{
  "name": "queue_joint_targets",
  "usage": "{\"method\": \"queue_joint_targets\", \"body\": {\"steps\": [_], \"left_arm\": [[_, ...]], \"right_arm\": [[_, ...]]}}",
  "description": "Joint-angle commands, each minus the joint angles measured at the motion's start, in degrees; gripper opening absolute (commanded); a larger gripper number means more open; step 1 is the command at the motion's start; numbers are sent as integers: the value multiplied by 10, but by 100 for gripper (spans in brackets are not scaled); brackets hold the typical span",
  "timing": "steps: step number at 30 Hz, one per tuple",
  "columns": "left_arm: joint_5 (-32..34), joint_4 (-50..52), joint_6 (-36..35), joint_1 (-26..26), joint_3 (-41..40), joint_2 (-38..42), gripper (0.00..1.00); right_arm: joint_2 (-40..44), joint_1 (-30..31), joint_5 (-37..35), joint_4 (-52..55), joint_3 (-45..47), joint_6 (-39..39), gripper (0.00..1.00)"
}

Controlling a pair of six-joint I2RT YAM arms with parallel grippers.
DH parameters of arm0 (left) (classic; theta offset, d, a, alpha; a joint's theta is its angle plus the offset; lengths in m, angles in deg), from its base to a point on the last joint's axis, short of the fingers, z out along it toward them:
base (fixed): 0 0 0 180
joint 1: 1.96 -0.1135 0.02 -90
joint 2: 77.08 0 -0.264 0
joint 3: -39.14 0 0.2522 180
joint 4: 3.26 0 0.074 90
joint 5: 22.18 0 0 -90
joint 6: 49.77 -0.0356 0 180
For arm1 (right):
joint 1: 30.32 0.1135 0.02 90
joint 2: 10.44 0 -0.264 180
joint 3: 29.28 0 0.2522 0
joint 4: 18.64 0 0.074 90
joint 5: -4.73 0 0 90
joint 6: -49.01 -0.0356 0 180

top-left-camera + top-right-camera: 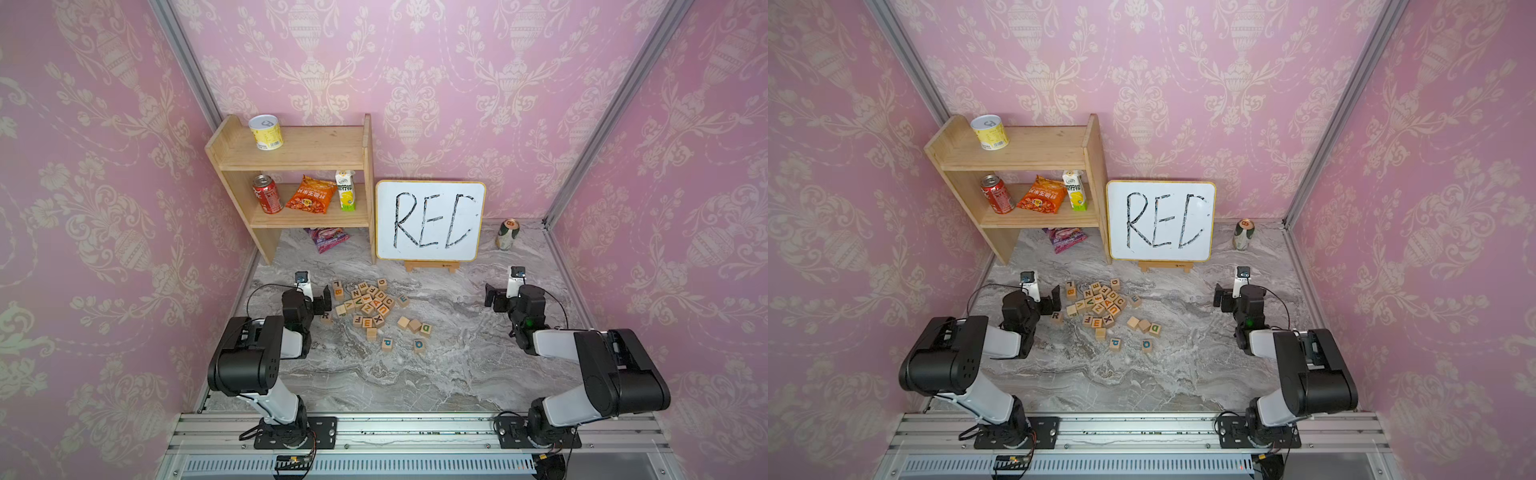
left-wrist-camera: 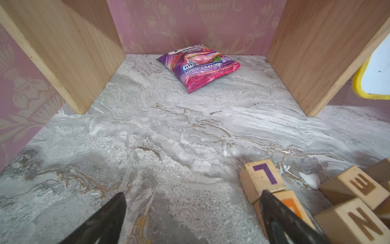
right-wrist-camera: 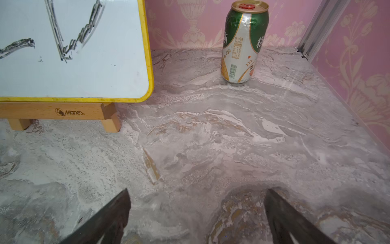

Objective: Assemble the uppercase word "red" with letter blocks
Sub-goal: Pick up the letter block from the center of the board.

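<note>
Start of spelling: no letter picked yet.
On the grey marbled tabletop (image 1: 415, 374) lies the heap of pale wooden letter cubes (image 1: 368, 305); my left tool (image 2: 193, 194) and right tool (image 3: 198, 190) stand spread, empty; the purple R cube (image 1: 1056, 317) sits just beside the left, likely my first pick.
</note>
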Motion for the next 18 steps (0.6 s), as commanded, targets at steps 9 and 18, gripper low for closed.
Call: {"method": "queue_joint_targets", "body": {"steps": [9,18], "left_arm": [[15,6,4,-2,7,-1,99],[16,7,5,-2,7,-1,99]], "right_arm": [[-2,-3,4,-9,-2,7,100],[-2,-5,7,-7,-2,6,100]]}}
